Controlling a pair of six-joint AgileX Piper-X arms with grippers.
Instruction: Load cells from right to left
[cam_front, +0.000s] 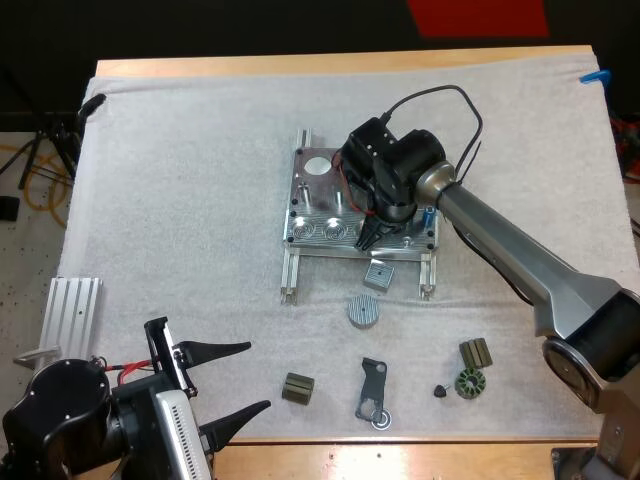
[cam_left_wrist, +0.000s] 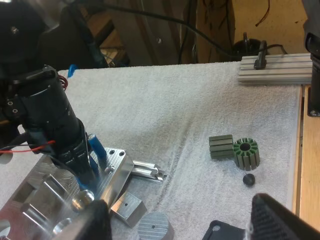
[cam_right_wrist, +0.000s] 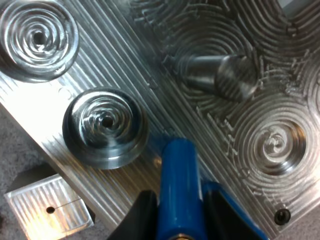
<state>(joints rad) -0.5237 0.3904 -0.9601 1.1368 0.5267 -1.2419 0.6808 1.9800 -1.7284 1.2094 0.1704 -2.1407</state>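
Seeing from the right wrist view, the blue cylinder (cam_right_wrist: 175, 170) sits clamped between the right gripper's (cam_right_wrist: 180, 202) two black fingers. Its tip is just over the ribbed face of the metal fixture (cam_right_wrist: 150, 70), beside a round pocket; in the high view the arm's wrist covers that spot. The high view adds the left gripper (cam_front: 258, 376) at the white mat's (cam_front: 180, 200) near left edge, fingers spread wide and touching nothing, well apart from the fixture.
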